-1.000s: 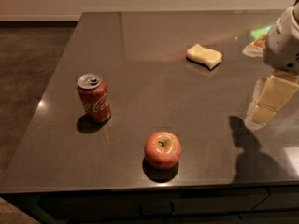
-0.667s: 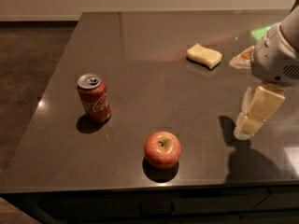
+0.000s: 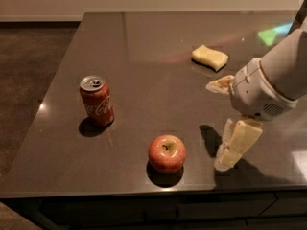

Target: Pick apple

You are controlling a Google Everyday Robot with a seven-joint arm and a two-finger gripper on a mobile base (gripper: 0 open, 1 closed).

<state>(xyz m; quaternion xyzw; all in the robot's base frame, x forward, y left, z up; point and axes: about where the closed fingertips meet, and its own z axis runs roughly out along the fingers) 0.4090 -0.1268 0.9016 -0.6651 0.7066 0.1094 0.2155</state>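
Note:
The apple (image 3: 166, 153) is round and red-orange with a yellowish stem dimple on top. It sits upright on the dark table (image 3: 153, 56) near the front edge. My gripper (image 3: 229, 158) hangs from the white arm (image 3: 268, 87) at the right. It points down at the table just to the right of the apple, about an apple's width away and not touching it. It holds nothing that I can see.
A red Coca-Cola can (image 3: 97, 100) stands to the left of the apple and a little further back. A yellow sponge (image 3: 209, 57) lies at the back right. A small tan object (image 3: 219, 85) is attached to the left side of the arm. The table's front edge runs just below the apple.
The arm has moved left and forward, bringing my gripper from the right edge to close beside the apple. The apple, can and sponge have not moved.

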